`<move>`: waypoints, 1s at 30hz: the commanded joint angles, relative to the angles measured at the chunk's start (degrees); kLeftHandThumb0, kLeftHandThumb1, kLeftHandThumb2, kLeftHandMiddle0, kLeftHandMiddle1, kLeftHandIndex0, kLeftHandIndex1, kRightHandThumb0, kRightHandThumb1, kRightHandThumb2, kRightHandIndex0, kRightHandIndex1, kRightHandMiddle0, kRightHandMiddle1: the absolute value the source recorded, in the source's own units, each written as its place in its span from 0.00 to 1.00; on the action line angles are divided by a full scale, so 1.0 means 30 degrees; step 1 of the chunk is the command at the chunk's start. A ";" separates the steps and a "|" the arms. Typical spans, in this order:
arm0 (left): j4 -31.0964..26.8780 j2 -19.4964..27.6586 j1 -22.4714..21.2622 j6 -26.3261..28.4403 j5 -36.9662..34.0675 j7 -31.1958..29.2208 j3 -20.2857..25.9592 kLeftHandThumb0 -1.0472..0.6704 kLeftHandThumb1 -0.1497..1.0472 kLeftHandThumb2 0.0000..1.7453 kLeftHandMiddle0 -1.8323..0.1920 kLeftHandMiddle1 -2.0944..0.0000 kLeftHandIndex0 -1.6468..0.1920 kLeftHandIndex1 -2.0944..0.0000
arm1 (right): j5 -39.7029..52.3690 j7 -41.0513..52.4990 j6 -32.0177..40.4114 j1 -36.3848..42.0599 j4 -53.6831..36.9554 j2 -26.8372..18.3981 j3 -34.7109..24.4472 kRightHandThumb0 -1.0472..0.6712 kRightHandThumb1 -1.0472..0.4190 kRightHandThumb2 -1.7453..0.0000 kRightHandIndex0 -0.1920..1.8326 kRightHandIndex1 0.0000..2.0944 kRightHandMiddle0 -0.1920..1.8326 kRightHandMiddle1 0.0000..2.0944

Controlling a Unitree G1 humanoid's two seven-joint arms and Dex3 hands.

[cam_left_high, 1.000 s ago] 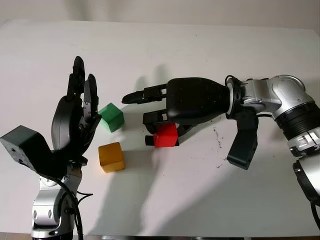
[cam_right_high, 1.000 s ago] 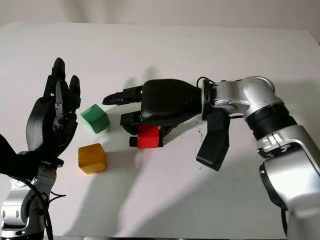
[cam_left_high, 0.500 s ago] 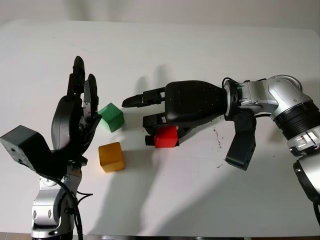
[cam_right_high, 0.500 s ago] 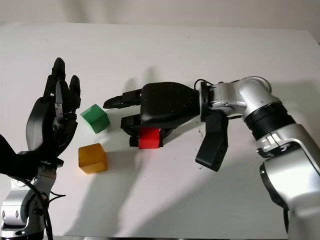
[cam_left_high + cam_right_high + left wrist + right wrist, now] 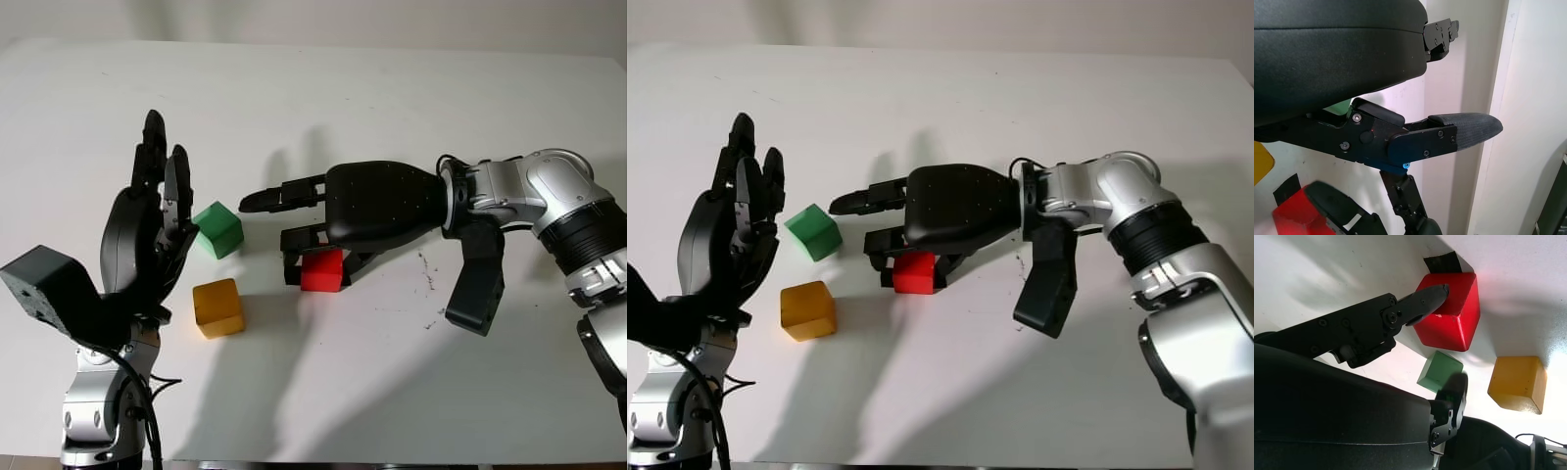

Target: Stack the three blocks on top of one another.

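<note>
The red block (image 5: 323, 271) sits at table level in the middle, and my right hand (image 5: 299, 250) reaches in from the right with its lower fingers curled against the block. One fingertip (image 5: 1437, 291) presses on the block's upper edge, and another finger (image 5: 279, 196) points left above it. The green block (image 5: 218, 229) lies to the left. The yellow block (image 5: 217, 306) lies just in front of the green one. All three blocks stand apart on the table. My left hand (image 5: 147, 235) is held upright and open, just left of the green and yellow blocks.
The white table (image 5: 392, 392) has bare room in front and at the back. A few dark specks (image 5: 428, 269) mark the surface under my right forearm. A black tape mark (image 5: 1442, 263) lies on the table right beside the red block.
The right hand has sunk slightly and the red block, tilted before, now sits squarer and a little lower. The left hand and the other two blocks have not moved.
</note>
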 commanded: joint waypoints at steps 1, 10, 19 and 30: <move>-0.0394 0.0052 0.0021 0.0006 -0.0077 -0.0026 -0.0001 0.18 1.00 0.34 1.00 1.00 1.00 1.00 | 0.0403 0.0232 0.0007 0.0082 -0.0147 -0.0388 -0.0153 0.32 0.02 0.96 0.00 0.00 0.01 0.08; -0.0429 0.0037 0.0065 -0.0055 0.0065 0.0173 0.0113 0.18 1.00 0.33 1.00 1.00 1.00 1.00 | 0.2122 0.2260 0.1412 0.0649 -0.1846 -0.1625 -0.1412 0.32 0.01 0.95 0.00 0.00 0.00 0.00; -0.0267 0.0283 0.0171 -0.0218 -0.0196 -0.0228 0.0472 0.19 1.00 0.34 1.00 1.00 1.00 1.00 | 0.7624 0.8061 0.4209 0.2253 -0.3808 -0.4009 -0.4109 0.10 0.11 0.97 0.00 0.00 0.00 0.00; -0.0387 0.0596 0.0051 0.0210 -0.0452 -0.0342 0.0743 0.19 1.00 0.33 1.00 1.00 1.00 1.00 | 1.2549 0.8713 0.8200 0.7264 -0.4429 -0.3263 -0.7658 0.14 0.00 0.78 0.02 0.02 0.07 0.04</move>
